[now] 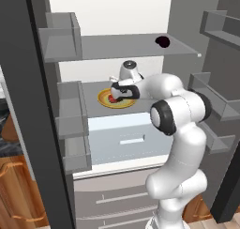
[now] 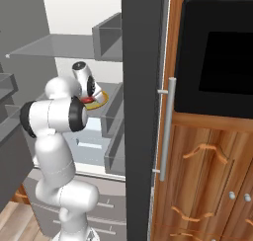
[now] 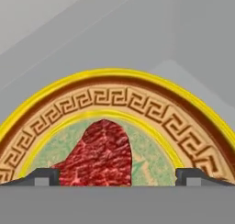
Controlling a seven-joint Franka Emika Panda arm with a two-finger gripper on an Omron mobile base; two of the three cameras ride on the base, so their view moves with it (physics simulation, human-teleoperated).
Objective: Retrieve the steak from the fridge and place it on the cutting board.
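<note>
I see a yellow plate lying flat on a grey shelf; up close its rim is bright yellow, with a brown band and a tan key-pattern border around a pale green centre. One shelf higher, near the back right corner, sits a dark maroon lump. To my right stands a wooden cabinet with carved door panels and small round knobs, and a black oven window above it.

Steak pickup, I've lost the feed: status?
Gripper open, astride steak. Steak on yellow plate, fridge middle shelf. Nothing blocking.
</note>
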